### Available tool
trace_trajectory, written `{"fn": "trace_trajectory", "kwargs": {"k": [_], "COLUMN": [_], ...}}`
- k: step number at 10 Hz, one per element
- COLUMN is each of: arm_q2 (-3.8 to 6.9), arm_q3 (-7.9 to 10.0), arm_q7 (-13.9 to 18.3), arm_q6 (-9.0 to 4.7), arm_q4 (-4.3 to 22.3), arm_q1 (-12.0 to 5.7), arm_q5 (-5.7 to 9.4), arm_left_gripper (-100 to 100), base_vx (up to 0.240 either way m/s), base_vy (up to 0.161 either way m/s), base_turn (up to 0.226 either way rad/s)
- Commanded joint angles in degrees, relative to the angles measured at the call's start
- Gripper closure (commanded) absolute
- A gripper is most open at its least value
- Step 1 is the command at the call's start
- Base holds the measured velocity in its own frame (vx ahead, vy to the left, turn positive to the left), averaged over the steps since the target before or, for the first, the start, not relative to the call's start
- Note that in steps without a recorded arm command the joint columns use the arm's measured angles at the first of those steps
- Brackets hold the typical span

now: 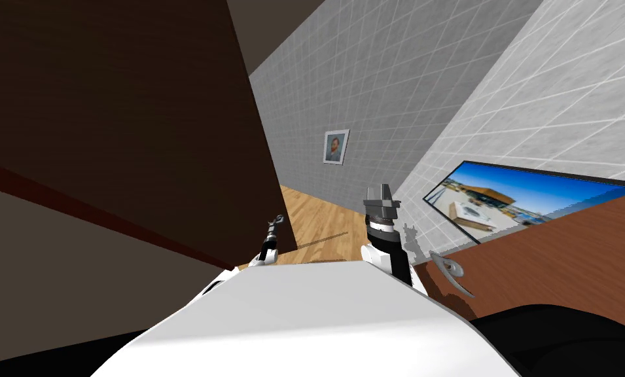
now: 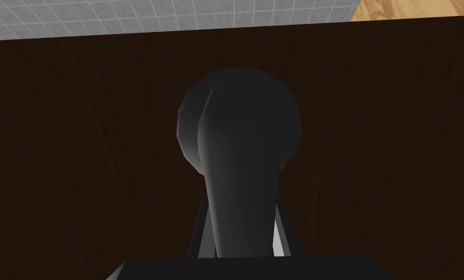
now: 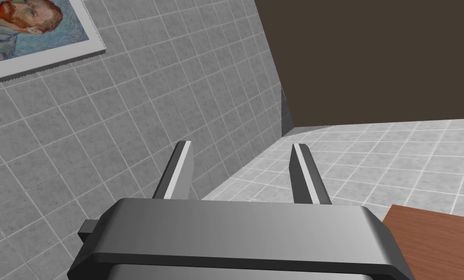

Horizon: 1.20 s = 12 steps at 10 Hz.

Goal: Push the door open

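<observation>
Left tool around handle on dark door

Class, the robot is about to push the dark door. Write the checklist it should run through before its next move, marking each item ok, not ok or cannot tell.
1. Grip: left gripper shut on the neck of the dark handle: ok.
2. Target: that handle sits on the dark door: ok.
3. Spare hand: right gripper open, holding nothing: ok.
4. Clearance: right gripper stands apart from the lever of the reddish door: ok.
5. Swing room behind the dark door: cannot tell, hidden.
</observation>
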Motion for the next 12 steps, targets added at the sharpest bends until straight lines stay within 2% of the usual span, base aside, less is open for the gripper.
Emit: {"fn": "trace_trajectory", "kwargs": {"k": [1, 4, 5, 12], "arm_q2": [0.16, 0.43, 0.83, 1.73], "arm_q3": [0.69, 1.31, 2.32, 5.98], "arm_q7": [-0.3, -0.5, -0.8, -2.3], "arm_q6": [-0.06, -0.27, -0.50, -0.75], "arm_q4": [-0.2, 0.6, 0.8, 1.2], "arm_q1": [0.05, 0.25, 0.24, 0.35], "arm_q5": [0.44, 0.82, 1.51, 4.08], "arm_left_gripper": [100, 100, 100, 100], "base_vx": [0.155, 0.132, 0.150, 0.194], "base_vy": [-0.069, -0.069, -0.028, -0.045], "base_turn": [0.055, 0.050, 0.054, 0.045]}}
